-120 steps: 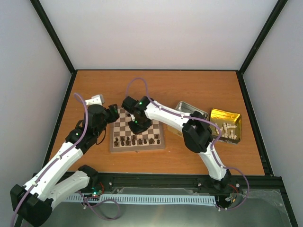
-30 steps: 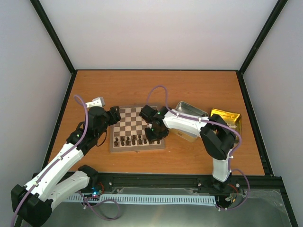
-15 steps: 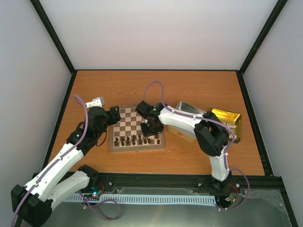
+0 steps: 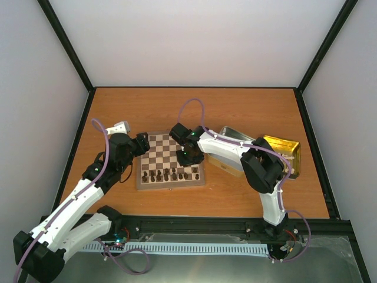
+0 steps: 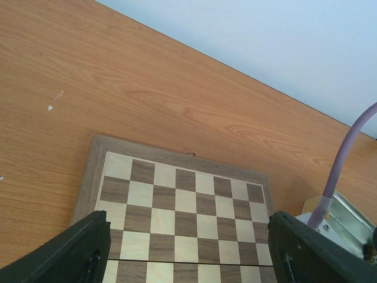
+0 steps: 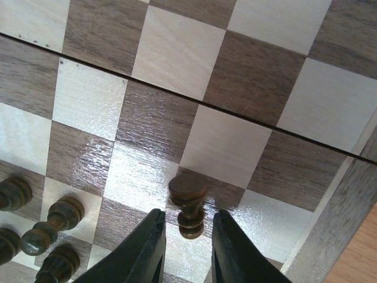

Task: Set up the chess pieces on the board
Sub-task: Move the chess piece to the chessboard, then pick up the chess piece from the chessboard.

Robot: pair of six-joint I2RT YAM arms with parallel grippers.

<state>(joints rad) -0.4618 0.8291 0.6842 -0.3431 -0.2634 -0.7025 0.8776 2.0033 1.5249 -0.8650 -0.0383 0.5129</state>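
Note:
The board [image 4: 162, 150] lies mid-table with a double row of dark chess pieces [image 4: 171, 174] along its near edge. My right gripper [image 4: 187, 158] hangs over the board's right part. In the right wrist view one dark piece [image 6: 188, 203] rests on a dark square near the right border, and my right gripper [image 6: 188, 219] is open around it, with a gap on each side. Several more dark pieces [image 6: 59, 215] stand at the lower left. My left gripper [image 4: 141, 145] is open at the board's far-left corner, its fingers [image 5: 76, 250] framing bare squares [image 5: 177, 200].
A silver tin [image 4: 238, 141] sits right of the board, partly under the right arm. A gold tin [image 4: 288, 150] lies beyond it. The purple cable [image 5: 339, 171] of the right arm crosses the left wrist view at right. Black frame rails border the table.
My right gripper has shifted to the right over the board's right part, and its jaws have parted from the dark piece. The left arm has not moved.

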